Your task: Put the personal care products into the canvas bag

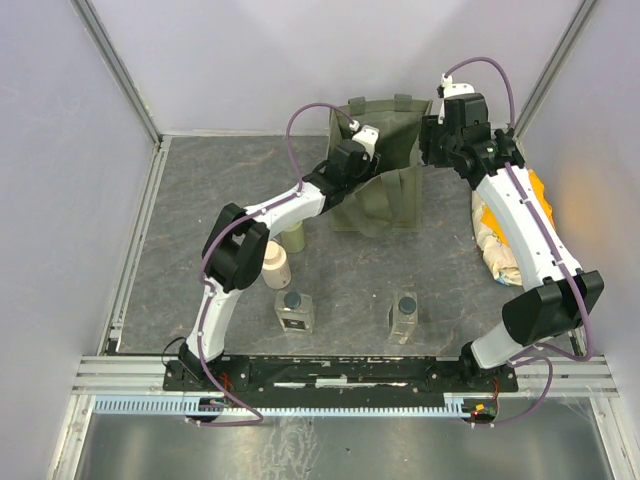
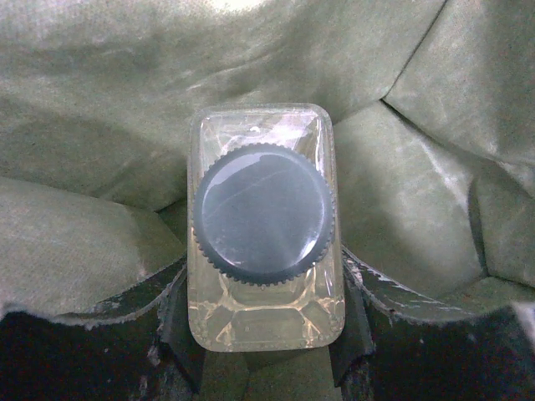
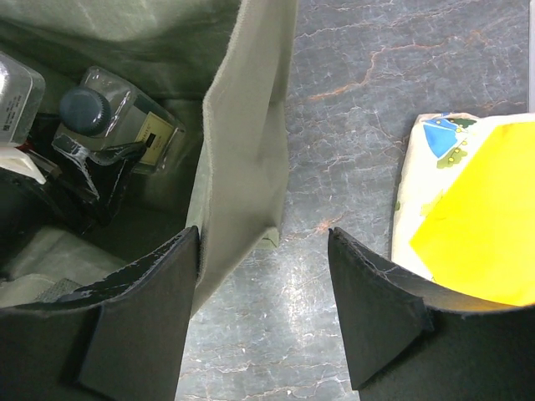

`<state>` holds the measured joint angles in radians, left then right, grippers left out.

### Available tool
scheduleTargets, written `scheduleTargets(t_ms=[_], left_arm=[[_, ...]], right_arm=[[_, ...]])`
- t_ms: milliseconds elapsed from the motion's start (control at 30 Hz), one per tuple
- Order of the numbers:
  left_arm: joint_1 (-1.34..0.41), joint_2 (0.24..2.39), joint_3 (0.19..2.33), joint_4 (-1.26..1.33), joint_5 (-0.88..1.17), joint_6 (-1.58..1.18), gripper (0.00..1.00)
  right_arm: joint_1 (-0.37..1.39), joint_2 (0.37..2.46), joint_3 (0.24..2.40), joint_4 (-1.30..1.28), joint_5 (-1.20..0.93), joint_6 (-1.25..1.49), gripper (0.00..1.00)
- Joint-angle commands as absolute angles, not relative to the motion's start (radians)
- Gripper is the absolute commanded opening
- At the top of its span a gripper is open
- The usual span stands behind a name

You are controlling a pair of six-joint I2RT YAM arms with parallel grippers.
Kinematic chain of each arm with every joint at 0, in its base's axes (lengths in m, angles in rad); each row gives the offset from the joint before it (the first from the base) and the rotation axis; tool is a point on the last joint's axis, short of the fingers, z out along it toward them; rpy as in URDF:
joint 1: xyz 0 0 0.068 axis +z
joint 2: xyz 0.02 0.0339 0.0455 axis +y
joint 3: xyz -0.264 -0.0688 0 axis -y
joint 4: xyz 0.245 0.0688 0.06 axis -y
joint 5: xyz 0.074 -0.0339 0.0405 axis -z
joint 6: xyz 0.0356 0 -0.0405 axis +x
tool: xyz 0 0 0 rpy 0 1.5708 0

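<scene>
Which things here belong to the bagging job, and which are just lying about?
Job: olive-green canvas tote bag; clear square plastic bottle with dark cap, in the left hand; two more clear square bottles; olive-green bottle with pale cap; cream bottle with pale cap.
Lying about: orange and cream soft plastic packet.

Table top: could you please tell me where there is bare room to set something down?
Bare: left of the left arm, to the side rail; also between canvas bag and the two clear bottles. Crowded: cream bottle and olive bottle by that arm; packet beneath the right arm.
</scene>
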<state>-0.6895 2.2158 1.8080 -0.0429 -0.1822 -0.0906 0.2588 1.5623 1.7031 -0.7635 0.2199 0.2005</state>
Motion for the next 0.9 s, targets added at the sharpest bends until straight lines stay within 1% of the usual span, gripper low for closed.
scheduleTargets(t_ms=[0, 100, 133, 167, 200, 267, 300, 467, 533, 600, 700, 867], left_arm=[[-0.686, 2.197, 1.778, 0.143, -0.218, -0.093, 0.03], [-0.686, 2.190, 1.750, 0.150, -0.215, -0.094, 0.03], [-0.686, 2.188, 1.745, 0.150, -0.212, -0.091, 0.05], [-0.686, 2.185, 1.741, 0.150, -0.210, -0.089, 0.09], [-0.686, 2.183, 1.738, 0.150, -0.207, -0.088, 0.16], [-0.686, 2.175, 1.732, 0.150, -0.200, -0.087, 0.34], [-0.686, 2.170, 1.731, 0.149, -0.196, -0.086, 0.41], [-0.686, 2.148, 1.732, 0.122, -0.180, -0.085, 0.66], [-0.686, 2.137, 1.733, 0.112, -0.171, -0.090, 0.78], [-0.687, 2.126, 1.734, 0.098, -0.157, -0.092, 0.89], [-0.686, 2.110, 1.734, 0.076, -0.143, -0.092, 0.94], [-0.687, 2.086, 1.726, 0.046, -0.120, -0.095, 0.97]], right_arm=[[0.247, 1.530, 1.693, -0.740, 0.232, 0.184, 0.70], [0.247, 1.530, 1.688, -0.738, 0.232, 0.185, 0.70], [0.247, 1.530, 1.687, -0.739, 0.230, 0.187, 0.70], [0.247, 1.530, 1.686, -0.739, 0.229, 0.188, 0.72], [0.247, 1.530, 1.686, -0.739, 0.226, 0.190, 0.75], [0.247, 1.530, 1.686, -0.737, 0.224, 0.192, 0.84], [0.247, 1.531, 1.684, -0.735, 0.222, 0.192, 0.88], [0.245, 1.530, 1.671, -0.712, 0.211, 0.198, 0.91], [0.245, 1.529, 1.666, -0.703, 0.205, 0.213, 0.96], [0.245, 1.524, 1.657, -0.693, 0.191, 0.212, 0.97], [0.245, 1.523, 1.648, -0.689, 0.178, 0.193, 0.98], [0.245, 1.533, 1.642, -0.693, 0.203, 0.177, 0.98]])
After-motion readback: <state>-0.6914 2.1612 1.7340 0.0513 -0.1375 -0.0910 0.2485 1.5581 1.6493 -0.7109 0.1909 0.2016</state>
